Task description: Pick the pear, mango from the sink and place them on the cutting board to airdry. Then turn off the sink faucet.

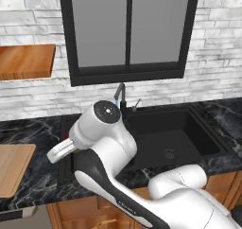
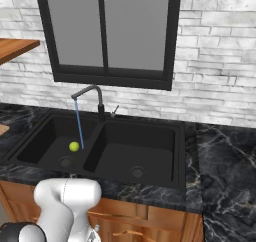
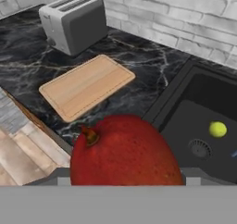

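The mango [image 3: 125, 153], red with a small stem, sits large at the bottom of the hand view, and my gripper [image 3: 126, 179] is shut on it. In the left base view the gripper [image 1: 70, 146] hangs over the counter between the cutting board [image 1: 12, 169] and the sink [image 1: 189, 128]. The light-wood cutting board [image 3: 88, 86] lies bare ahead of the mango. The yellow-green pear [image 2: 74, 146] rests in the left basin of the sink [image 2: 165, 136] beside the drain; the pear [image 3: 217, 129] is small in the hand view too. Water runs in a thin blue stream [image 2: 78, 123] from the sink faucet [image 2: 92, 93].
A silver toaster [image 3: 74, 21] stands on the black marble counter behind the board. The faucet's small lever [image 2: 115, 110] is at the back of the sink. Wooden wall shelves [image 1: 26, 60] hang at the upper left. A dark-framed window is above the sink.
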